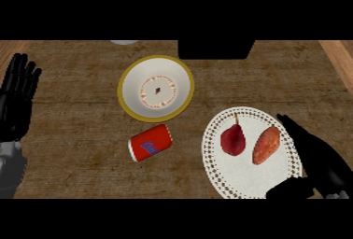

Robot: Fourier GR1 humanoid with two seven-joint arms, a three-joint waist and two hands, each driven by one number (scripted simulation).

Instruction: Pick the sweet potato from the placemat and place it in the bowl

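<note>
An orange-brown sweet potato (267,145) lies on the right half of a round white lace placemat (238,175), beside a dark red pear (233,139). Up and left of the mat stands a white bowl with a yellow rim (156,87), holding nothing. My right hand (318,159) is open just right of the sweet potato, fingers straight along the mat's right edge and thumb low at the mat's bottom edge. It does not touch the sweet potato. At the left edge my left hand (17,95) rests open, fingers up.
A red can (150,143) lies on its side between the bowl and the placemat. A black block (215,49) sits at the counter's far edge, with a pale round object (124,42) to its left. Wooden strips run along the upper corners.
</note>
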